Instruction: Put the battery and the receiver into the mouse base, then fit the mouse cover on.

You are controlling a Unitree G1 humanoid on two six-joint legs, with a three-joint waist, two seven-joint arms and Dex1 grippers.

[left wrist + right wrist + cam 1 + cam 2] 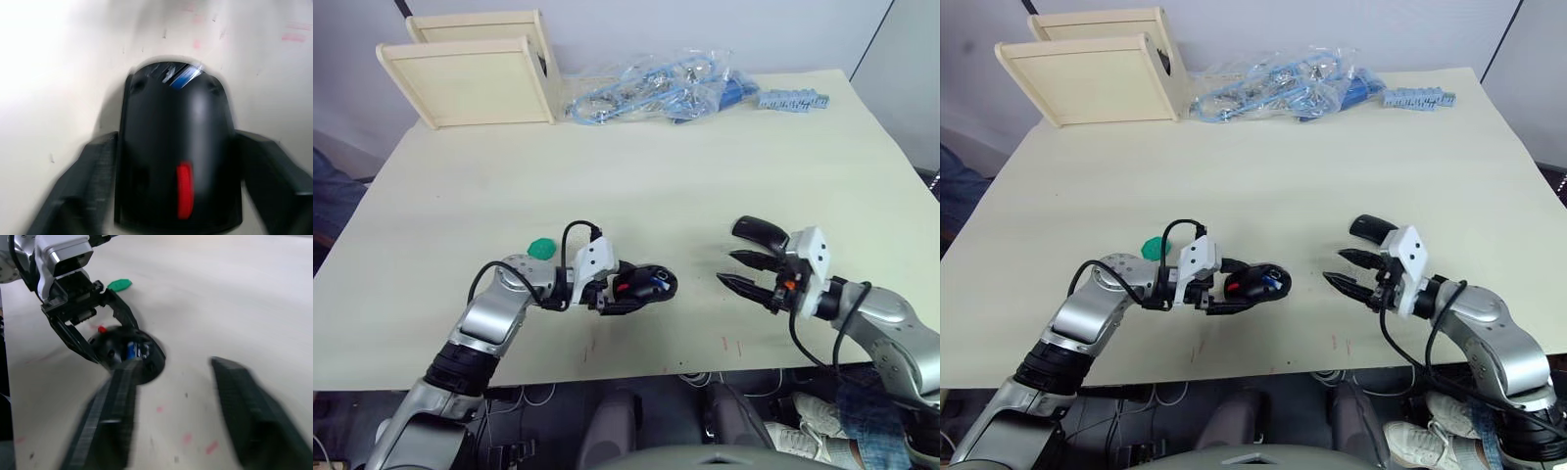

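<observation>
Head views: on the pale cream worktop (705,157), the left gripper (625,286) has its jaws closed around the black oval mouse base with red parts (644,284), near the front edge and left of centre. The small blue and silver battery (660,281) sits inside the base. Just left and farther back lies a round green disc (541,248). To the right, well apart, the right gripper (742,271) hovers with jaws wide and empty, and the smooth curved black mouse cover (759,231) lies just behind it.

Left wrist view: the jaws hug both sides of the base, a red strip on top, the battery glinting at its far end.

Right wrist view: spread jaws point at the held base.
</observation>
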